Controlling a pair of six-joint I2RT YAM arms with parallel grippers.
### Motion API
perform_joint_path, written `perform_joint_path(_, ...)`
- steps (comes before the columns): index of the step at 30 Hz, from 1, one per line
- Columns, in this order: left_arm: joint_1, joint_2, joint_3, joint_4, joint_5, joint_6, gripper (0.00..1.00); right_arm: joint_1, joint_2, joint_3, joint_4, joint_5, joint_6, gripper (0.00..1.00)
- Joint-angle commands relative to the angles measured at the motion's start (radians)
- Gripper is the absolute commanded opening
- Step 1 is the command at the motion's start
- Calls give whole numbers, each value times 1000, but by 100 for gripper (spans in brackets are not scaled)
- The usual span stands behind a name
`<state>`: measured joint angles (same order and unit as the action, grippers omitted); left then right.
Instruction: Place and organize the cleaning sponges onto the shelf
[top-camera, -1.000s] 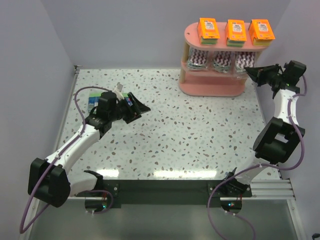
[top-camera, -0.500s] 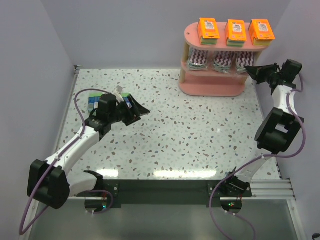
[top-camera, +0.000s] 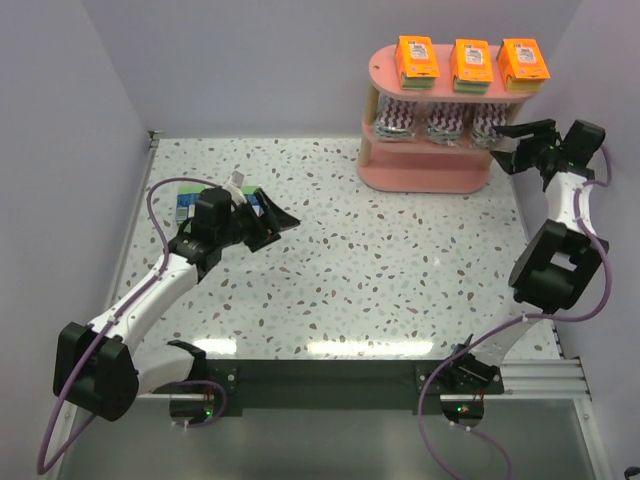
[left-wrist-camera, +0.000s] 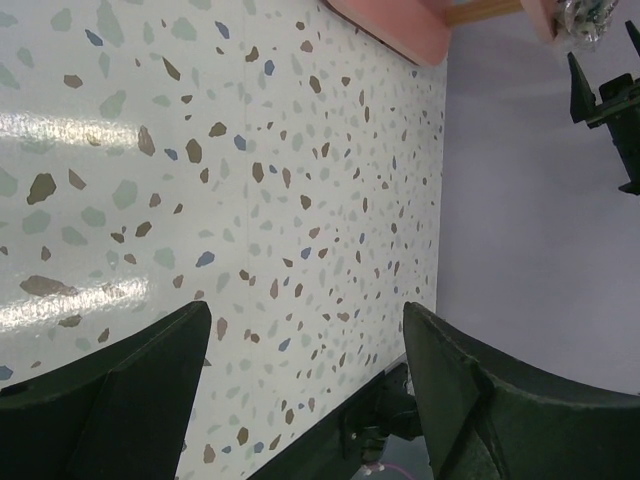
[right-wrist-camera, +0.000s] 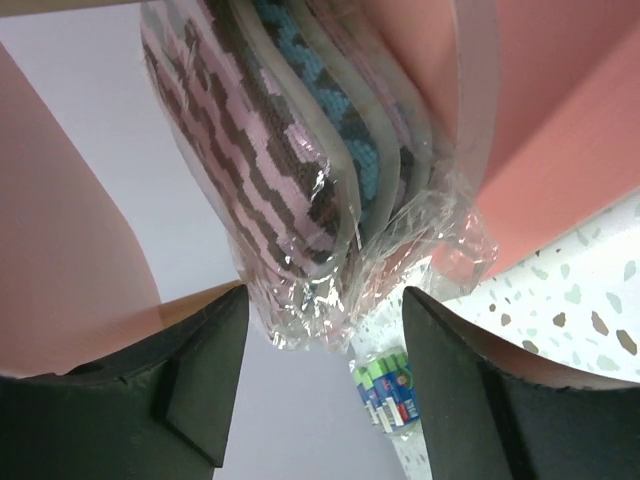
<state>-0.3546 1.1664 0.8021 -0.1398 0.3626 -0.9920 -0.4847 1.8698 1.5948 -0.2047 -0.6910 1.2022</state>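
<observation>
Shelf (top-camera: 420, 178) stands at the far right of the table (top-camera: 400, 270). Three orange packs (top-camera: 471, 62) are ranged along its top board and three zigzag packs (top-camera: 441, 122) along the middle board; no pack is seen on the bottom board.

The right gripper (top-camera: 505, 142) is held at the right end of the middle board. Its fingers are spread to either side of the clear wrap of the end zigzag pack and nothing is pinched. Whether a finger brushes the wrap cannot be told.

The step left to do is judged to be the blue-green boxes (top-camera: 186, 204), which lie on the table at the far left. One is shown plainly just left of the left arm, its long axis running roughly near to far. Others appear to be partly hidden under the wrist, and their number is not settled from above.

The left gripper (top-camera: 278, 228) hovers just right of the boxes, spread and empty, and is pointed toward the shelf. The boxes therefore lie behind and to the left of this gripper. The left arm is much the nearer; the right is well apart.

The next move is judged to call for the left gripper to be turned back over a box and closed across its short side. On the way to the bottom board, only the right gripper at the shelf's end is likely to obstruct.
</observation>
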Motion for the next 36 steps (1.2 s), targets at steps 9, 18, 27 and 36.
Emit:
perform_joint_path(9, 22, -13, 86, -55, -108, 64, 91, -8, -207, -65, -39, 4, -59, 72)
perform_joint_path(18, 218, 192, 256, -96, -195, 283, 91, 157, -593, -396, -205, 142, -228, 74)
perform_joint_path(27, 282, 490, 454, -136, -227, 426, 70, 366, -814, -728, -375, 128, -420, 73)
perform_joint_path(36, 282, 590, 382, -135, -280, 460, 33, 391, -959, -921, -466, 122, -448, 73)
